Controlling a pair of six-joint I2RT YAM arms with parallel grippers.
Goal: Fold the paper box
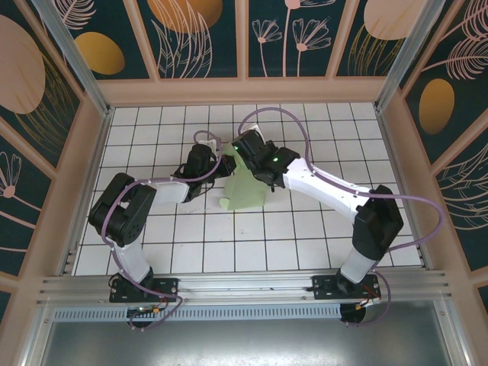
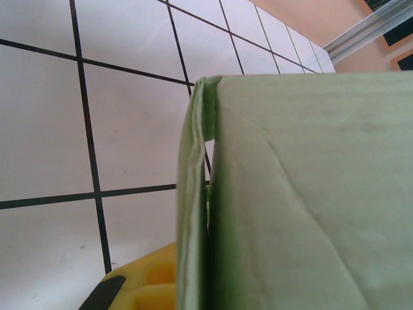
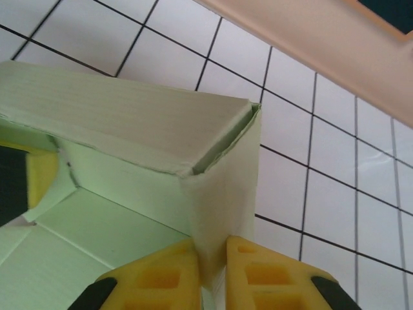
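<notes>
Straddling paper box [image 3: 129, 123] wall, R tool [image 3: 213, 252] | L tool [image 1: 213, 164] clenched on its edge

A: Close up on the right, the paper box [image 2: 310, 194]: pale mint-green card, creased on a slant.
B: At its left edge?
A: Doubled wall flap [image 2: 192, 194], upright, slightly parted from the face.
B: Nearest, at the bottom?
A: Yellow finger pad [image 2: 148, 284] of the left gripper [image 2: 193, 302], touching that flap, clamped on the card.
B: Beyond?
A: White tiled tabletop [image 2: 45, 129], black grid lines; peach wall [image 2: 310, 19] far right.
</notes>
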